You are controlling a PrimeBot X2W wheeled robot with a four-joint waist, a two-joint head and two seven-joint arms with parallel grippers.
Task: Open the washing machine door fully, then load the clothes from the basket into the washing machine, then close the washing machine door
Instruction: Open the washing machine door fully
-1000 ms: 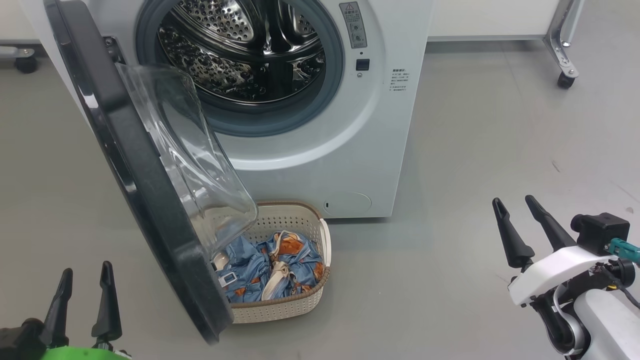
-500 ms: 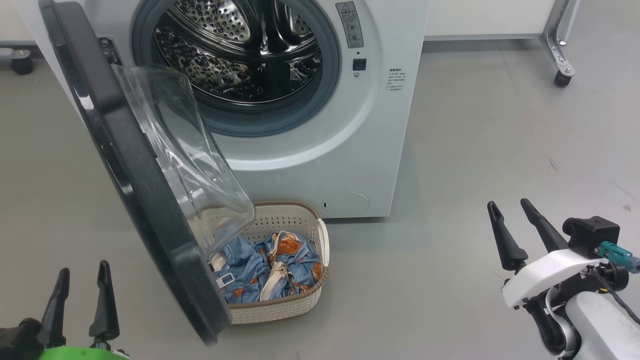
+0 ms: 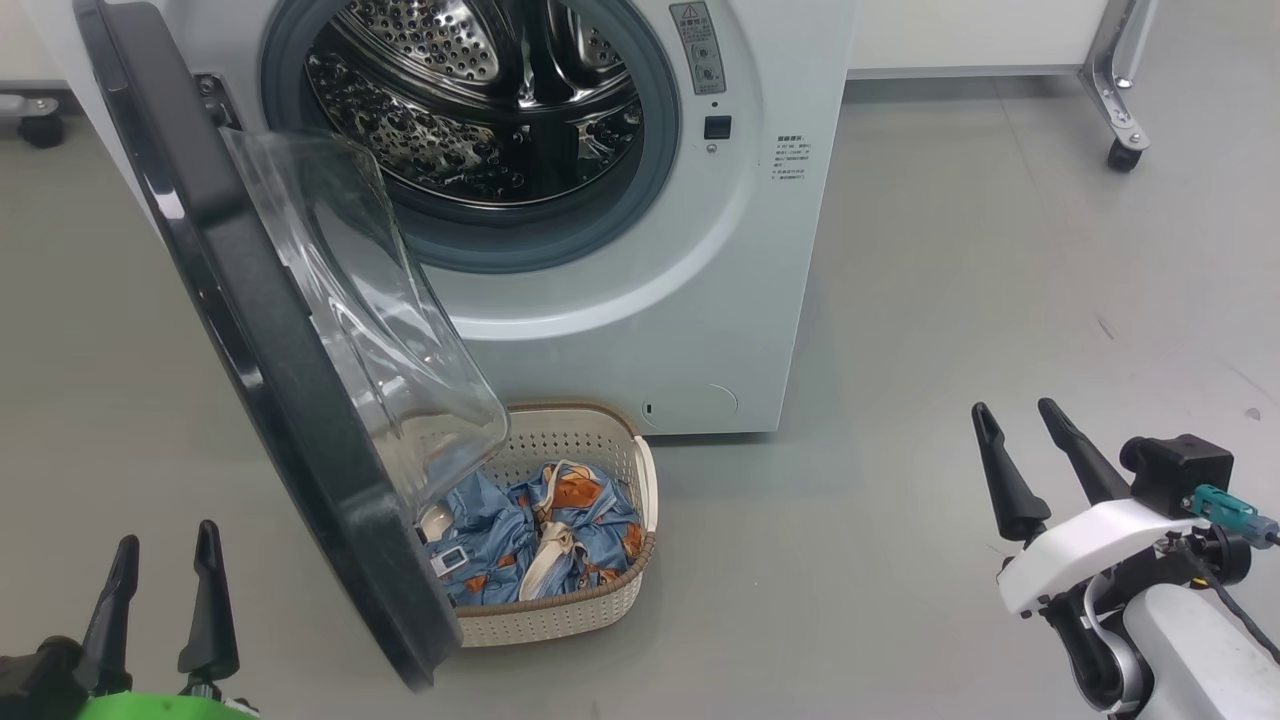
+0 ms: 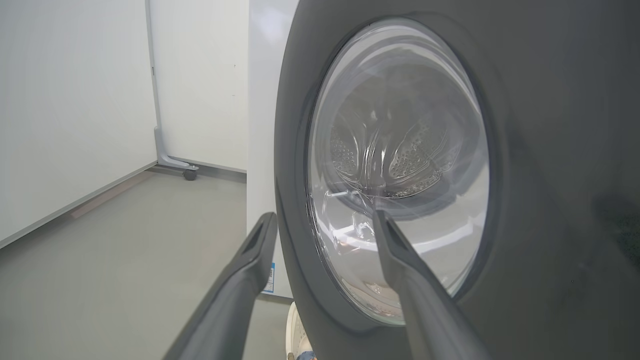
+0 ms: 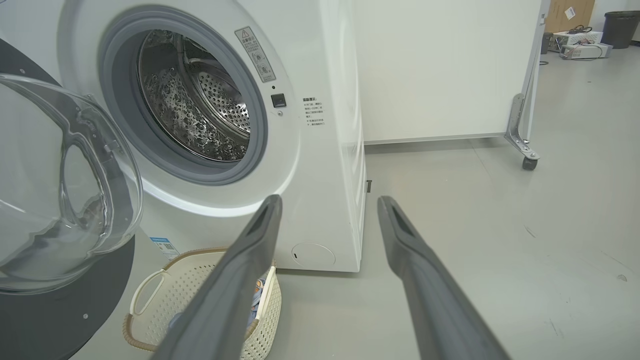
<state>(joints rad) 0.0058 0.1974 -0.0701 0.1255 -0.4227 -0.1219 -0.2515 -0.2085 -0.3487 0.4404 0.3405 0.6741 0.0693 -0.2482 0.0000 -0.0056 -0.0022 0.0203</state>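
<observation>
- The washing machine door [image 3: 270, 360] stands partly open, at the same angle as 1 second ago; the black rim leans out toward us and the glass bowl bulges to the machine side.
- The small sideways slide of the whole head view since then reads as the camera moving, not the door.
- The washing machine [image 3: 700, 300] is at the top of the head view, with its drum [image 3: 480, 90] exposed and bare; no fabric is visible in it.
- The basket [image 3: 570, 615] sits on the floor [image 3: 900, 300] right in front of the machine, under the door's lower edge, which hides its left part.
- The clothes [image 3: 560, 520] are still heaped in the basket, unchanged.
- Left gripper [image 3: 169, 537]: low left in the head view, jaws spread wide with nothing between them. In the left wrist view the door's outer face sits close ahead; we cannot tell whether they touch.
- Right gripper [image 3: 1012, 408]: low right, well apart from machine and basket, jaws wide and holding nothing. It has drifted only a touch in the view since 1 second ago.
- Our read: this is a pause, and step 1 is not done. The door still needs to swing wider before we load, and it overhangs the basket, which could crowd the reach.
</observation>
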